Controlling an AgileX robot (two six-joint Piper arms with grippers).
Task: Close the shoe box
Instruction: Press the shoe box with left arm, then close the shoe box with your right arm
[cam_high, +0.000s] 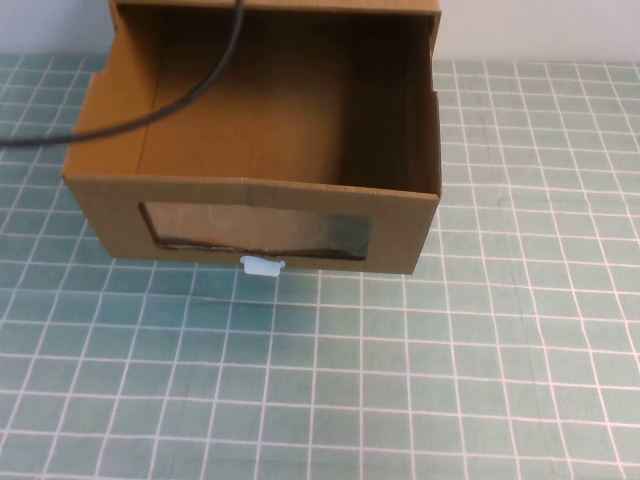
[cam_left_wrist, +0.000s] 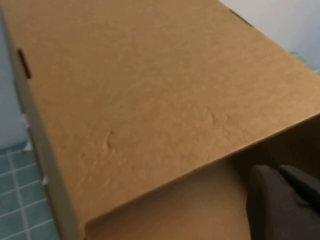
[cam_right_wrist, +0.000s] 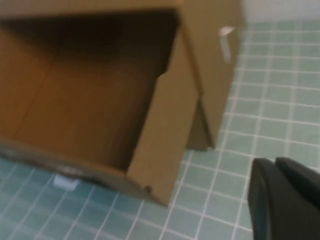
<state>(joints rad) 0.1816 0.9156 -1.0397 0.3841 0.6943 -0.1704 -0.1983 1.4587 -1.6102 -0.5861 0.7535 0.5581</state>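
We found the shoe box (cam_high: 250, 150) at the far middle of the green grid mat (cam_high: 400, 380), its drawer pulled well out toward us so that the empty inside lay open from above. The front panel faced us, with the clear window (cam_high: 255, 232) across it and the small white pull tab (cam_high: 262, 265) just below, touching the mat edge of the panel. That panel was the natural face to push on, which, we judged, was why the drawer stood square to us.

A black cable (cam_high: 190, 85) crossed over the open drawer from the left.

In the high view neither arm showed. In its wrist view, the left gripper (cam_left_wrist: 282, 200) hung close above the box's outer sleeve (cam_left_wrist: 150, 90), near its open edge; its fingers were pressed together. The right gripper (cam_right_wrist: 285, 197) was held high, well back from the drawer's right-hand corner (cam_right_wrist: 160, 165), apart from the cardboard; its fingers were likewise pressed together.

We judged closing as not yet begun: 1 steady push on the front would do.
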